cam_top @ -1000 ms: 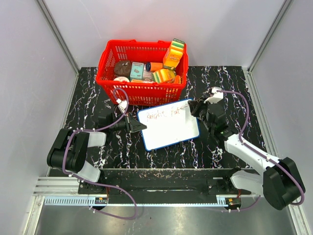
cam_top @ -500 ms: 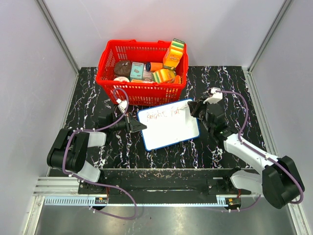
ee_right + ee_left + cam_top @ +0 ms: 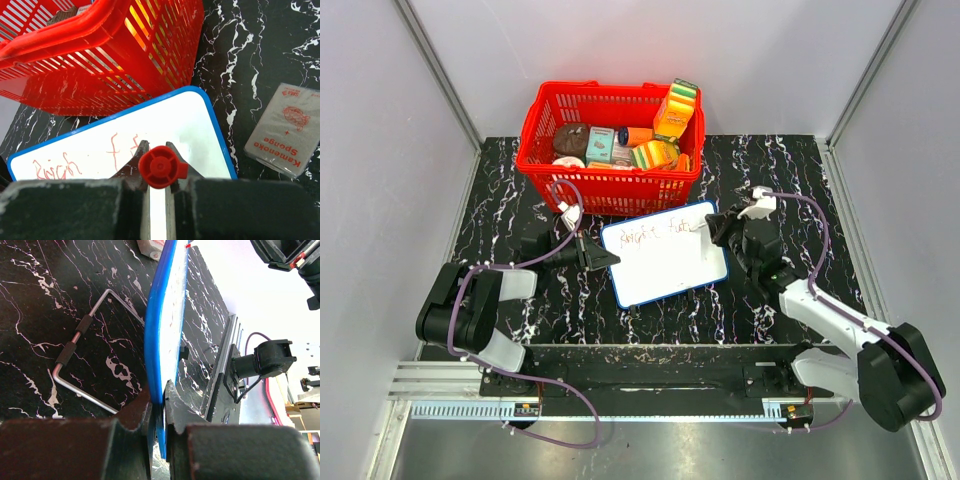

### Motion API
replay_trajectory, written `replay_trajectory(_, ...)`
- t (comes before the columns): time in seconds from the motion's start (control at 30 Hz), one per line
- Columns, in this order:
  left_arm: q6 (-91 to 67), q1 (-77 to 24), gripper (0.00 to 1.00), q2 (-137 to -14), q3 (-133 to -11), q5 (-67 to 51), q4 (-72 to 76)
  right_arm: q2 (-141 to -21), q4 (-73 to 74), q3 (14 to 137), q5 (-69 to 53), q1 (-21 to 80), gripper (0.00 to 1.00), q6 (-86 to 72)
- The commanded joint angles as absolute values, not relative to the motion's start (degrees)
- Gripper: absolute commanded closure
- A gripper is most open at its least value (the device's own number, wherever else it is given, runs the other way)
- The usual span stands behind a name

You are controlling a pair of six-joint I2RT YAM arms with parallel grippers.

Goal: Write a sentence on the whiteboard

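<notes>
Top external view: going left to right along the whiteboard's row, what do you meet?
In order: left gripper → whiteboard, its left edge in that gripper's jaws → right gripper, jaws shut on a red marker.

whiteboard (image 3: 665,262) on table (image 3: 510,205) centre, basket (image 3: 610,192) just behind at 12 o'clock, sentence (image 3: 655,232) along far edge, left gripper (image 3: 609,258) clamping 9 o'clock edge, right gripper (image 3: 712,226) holding marker (image 3: 162,167) at 2 o'clock corner, sponge pack (image 3: 284,131) on table at 3 o'clock
</notes>
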State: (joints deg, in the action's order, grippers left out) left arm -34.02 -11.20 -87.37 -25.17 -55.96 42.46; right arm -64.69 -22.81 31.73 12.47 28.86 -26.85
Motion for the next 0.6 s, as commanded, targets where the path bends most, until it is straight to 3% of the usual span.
replay_trajectory(0.0,-28.0,-12.0,1.00,-86.7,-26.0,-51.3,40.8,-63.6,-22.6,30.7,13.8,28.7,1.00,-27.2)
replay_trajectory(0.57,-27.7,-12.0,1.00,-86.7,-26.0,-51.2,40.4,-66.7,-22.9,37.1,17.5,28.7,1.00,-24.6)
